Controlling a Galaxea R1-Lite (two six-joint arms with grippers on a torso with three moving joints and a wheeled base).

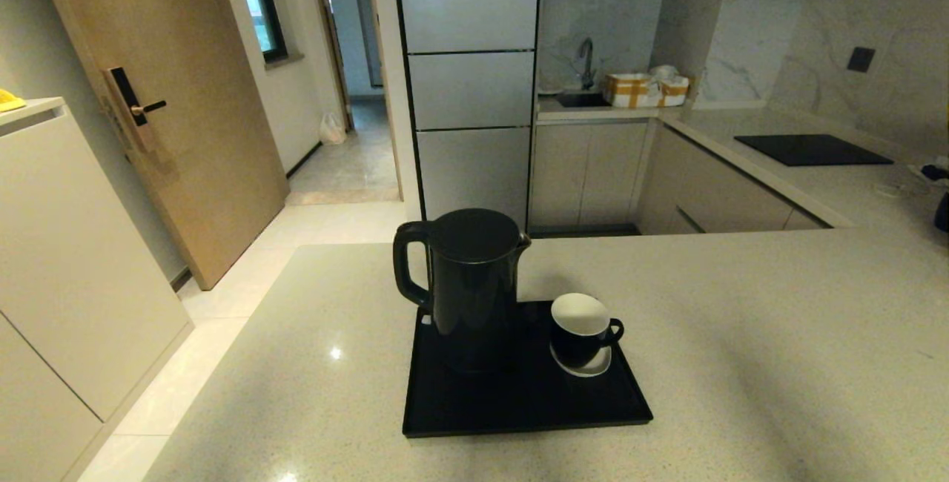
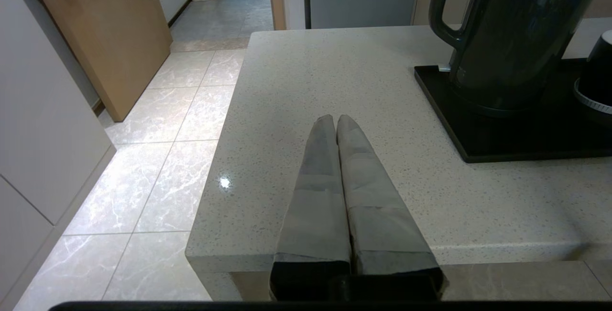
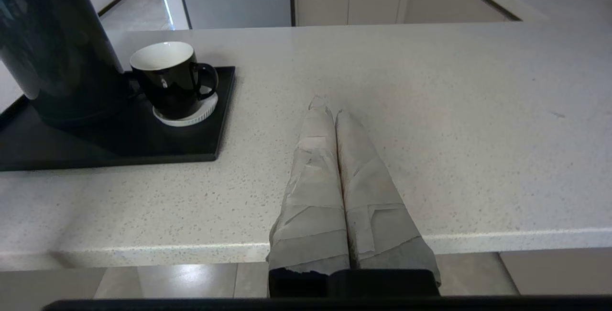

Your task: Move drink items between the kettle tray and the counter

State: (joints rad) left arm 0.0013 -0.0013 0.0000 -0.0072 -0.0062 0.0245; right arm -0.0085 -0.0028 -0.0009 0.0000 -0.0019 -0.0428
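A tall glossy black kettle stands on the flat black kettle tray, which lies on the beige speckled counter. Beside the kettle on the tray, a small black cup, white inside, sits on a white saucer. My left gripper is shut and empty over the counter's near edge, left of the tray. To the right of the tray, my right gripper is shut and empty above the counter's near edge. Neither arm shows in the head view.
The counter drops to a tiled floor on the left, by a wooden door. A black cooktop panel lies on the far right worktop. Cabinets, a sink with tap and a box stand at the back.
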